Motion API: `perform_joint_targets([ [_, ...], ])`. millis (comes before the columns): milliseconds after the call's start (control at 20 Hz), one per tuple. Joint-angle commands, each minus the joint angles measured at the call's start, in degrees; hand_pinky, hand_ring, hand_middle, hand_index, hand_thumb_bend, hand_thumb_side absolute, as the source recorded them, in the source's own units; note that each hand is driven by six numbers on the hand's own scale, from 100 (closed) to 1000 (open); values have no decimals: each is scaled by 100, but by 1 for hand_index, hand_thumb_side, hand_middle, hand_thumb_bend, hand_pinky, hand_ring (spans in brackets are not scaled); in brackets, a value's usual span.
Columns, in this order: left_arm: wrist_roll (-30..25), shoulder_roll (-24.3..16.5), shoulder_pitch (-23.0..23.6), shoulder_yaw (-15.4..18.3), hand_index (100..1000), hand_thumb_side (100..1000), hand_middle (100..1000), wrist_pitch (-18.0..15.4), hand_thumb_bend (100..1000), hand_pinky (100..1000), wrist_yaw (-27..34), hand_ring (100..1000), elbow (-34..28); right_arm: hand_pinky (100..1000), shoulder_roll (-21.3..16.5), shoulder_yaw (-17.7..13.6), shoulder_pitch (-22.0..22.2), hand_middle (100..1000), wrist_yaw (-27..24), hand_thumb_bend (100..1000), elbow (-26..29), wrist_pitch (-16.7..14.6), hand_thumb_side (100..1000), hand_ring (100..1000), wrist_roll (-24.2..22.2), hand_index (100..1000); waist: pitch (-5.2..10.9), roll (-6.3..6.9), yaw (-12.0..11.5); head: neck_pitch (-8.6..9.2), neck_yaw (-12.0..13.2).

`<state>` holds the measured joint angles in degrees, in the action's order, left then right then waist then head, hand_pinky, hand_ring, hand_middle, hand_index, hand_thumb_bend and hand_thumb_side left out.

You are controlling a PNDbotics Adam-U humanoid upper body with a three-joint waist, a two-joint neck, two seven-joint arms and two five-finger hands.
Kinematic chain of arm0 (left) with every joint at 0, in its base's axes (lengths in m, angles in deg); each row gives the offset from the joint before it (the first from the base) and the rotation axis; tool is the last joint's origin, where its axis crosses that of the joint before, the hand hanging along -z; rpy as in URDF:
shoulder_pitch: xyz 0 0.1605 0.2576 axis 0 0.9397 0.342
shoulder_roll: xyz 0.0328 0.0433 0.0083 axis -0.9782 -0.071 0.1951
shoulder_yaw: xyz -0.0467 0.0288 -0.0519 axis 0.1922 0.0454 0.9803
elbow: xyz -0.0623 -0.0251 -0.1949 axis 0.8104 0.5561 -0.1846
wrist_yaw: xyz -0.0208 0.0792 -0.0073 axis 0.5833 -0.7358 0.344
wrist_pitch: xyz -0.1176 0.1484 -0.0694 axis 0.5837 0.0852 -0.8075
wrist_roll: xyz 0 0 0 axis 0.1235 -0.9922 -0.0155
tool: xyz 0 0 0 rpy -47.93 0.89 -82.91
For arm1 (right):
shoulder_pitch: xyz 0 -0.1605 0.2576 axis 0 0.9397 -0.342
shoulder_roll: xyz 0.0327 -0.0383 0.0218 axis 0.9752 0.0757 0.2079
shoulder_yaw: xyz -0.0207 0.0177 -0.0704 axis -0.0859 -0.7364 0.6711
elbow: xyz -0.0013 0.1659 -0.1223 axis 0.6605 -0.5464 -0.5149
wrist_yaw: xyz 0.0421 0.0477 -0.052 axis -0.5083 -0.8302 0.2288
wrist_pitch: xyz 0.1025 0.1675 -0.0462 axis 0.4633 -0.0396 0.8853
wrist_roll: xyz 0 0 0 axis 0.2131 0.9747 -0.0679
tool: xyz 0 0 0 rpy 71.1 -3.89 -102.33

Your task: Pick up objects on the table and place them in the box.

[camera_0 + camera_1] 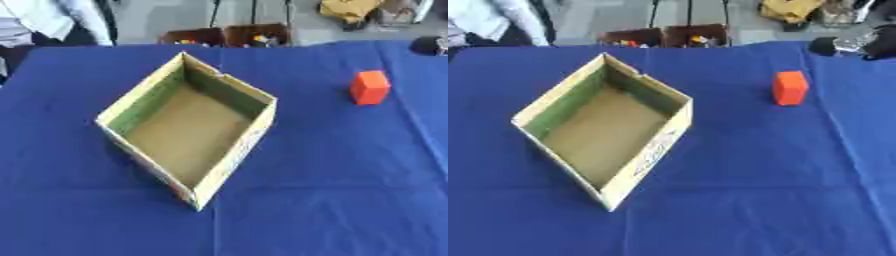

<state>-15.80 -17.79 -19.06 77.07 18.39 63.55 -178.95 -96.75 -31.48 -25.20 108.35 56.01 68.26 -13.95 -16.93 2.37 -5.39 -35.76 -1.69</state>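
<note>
A bench [332, 210] draped in blue cloth is shown, its near stretch bare apart from creases in the fabric. At centre-left an open cardboard box [234, 155] is set askew, one corner turned toward the viewer; its brown floor is seen to hold nothing. Farther back and well apart to the right, a small orange block [370, 87] is stood upright on the cloth, the only loose item that can be made out on the bench.

At the far right edge, in the right eye view, something dark with a silvery part [859, 44] is glimpsed; whether it is the robot's right hand cannot be told, nor how any fingers are set. The left hand is not seen in either view.

The task is judged to be at its opening step, with nothing yet picked up. A reach to the far right for the block is called for next, then a carry leftward over the box's rim.
</note>
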Motion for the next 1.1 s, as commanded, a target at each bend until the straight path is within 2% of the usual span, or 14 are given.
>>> perform_joint_targets([
  [50, -5, -44, -15, 47, 888, 728, 776, 2, 100, 546, -74, 665, -107, 711, -175, -102, -49, 773, 60, 712, 126, 4, 662, 742, 27, 798, 58, -17, -2, 13, -17],
  [400, -13, 33, -15, 61, 888, 728, 776, -3, 100, 544, -214, 663, -107, 733, -214, -130, -7, 806, 108, 730, 173, -37, 631, 777, -28, 826, -65, -21, 31, 88, -3],
  [750, -18, 117, -59, 70, 888, 730, 777, -4, 100, 543, -331, 661, -107, 769, -239, -143, -44, 844, 223, 761, 161, -215, 577, 824, -191, 853, -207, -17, 43, 270, -99],
  [1100, -35, 181, -98, 71, 888, 732, 777, -8, 100, 542, -429, 659, -107, 781, -235, -98, -262, 856, 402, 806, -87, -354, 547, 841, -386, 859, -332, -23, 37, 426, -231],
])
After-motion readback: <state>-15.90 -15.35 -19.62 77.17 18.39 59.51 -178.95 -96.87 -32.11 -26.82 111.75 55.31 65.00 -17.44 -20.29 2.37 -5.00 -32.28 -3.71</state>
